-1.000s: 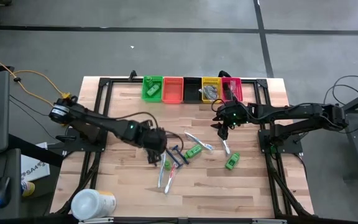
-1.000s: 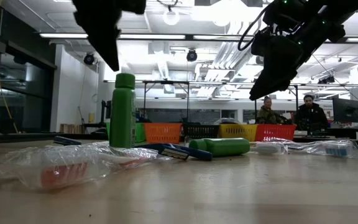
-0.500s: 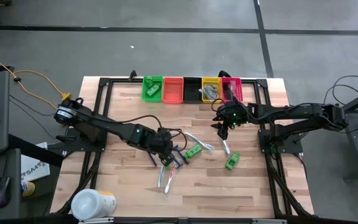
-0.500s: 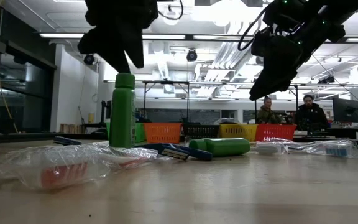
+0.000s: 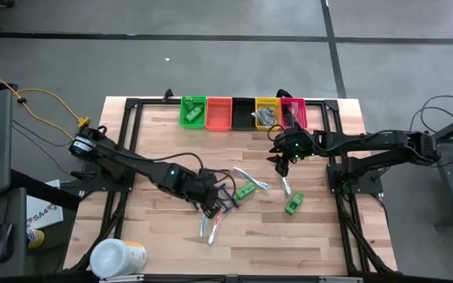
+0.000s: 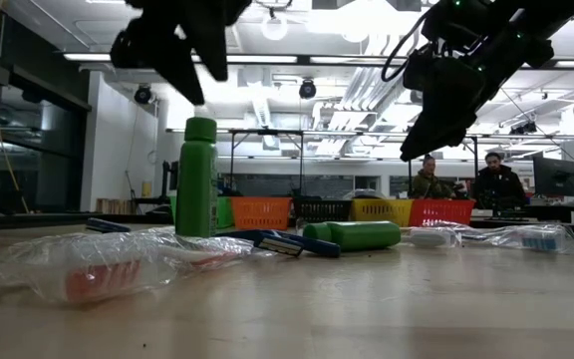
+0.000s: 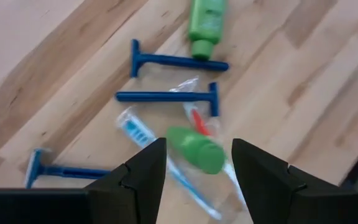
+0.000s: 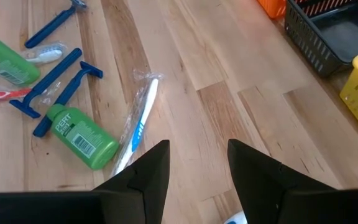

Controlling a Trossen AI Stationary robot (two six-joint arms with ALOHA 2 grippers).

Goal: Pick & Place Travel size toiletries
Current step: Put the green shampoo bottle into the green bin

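My left claw (image 7: 194,165) hangs spread over the upright green bottle (image 7: 196,149); an off-centre descent could topple it among the razors (image 7: 169,96).

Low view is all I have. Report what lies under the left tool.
Observer: The upright green plastic bottle stands right below the open left tool, not gripped.
Operator: Say what surrounds it.
Observer: A bagged blue-white toothbrush lies against its base, and a blue plastic razor lies just beyond.
Operator: Now the right tool.
Observer: The right tool is open and empty above the wooden table, near a bagged white toothbrush.
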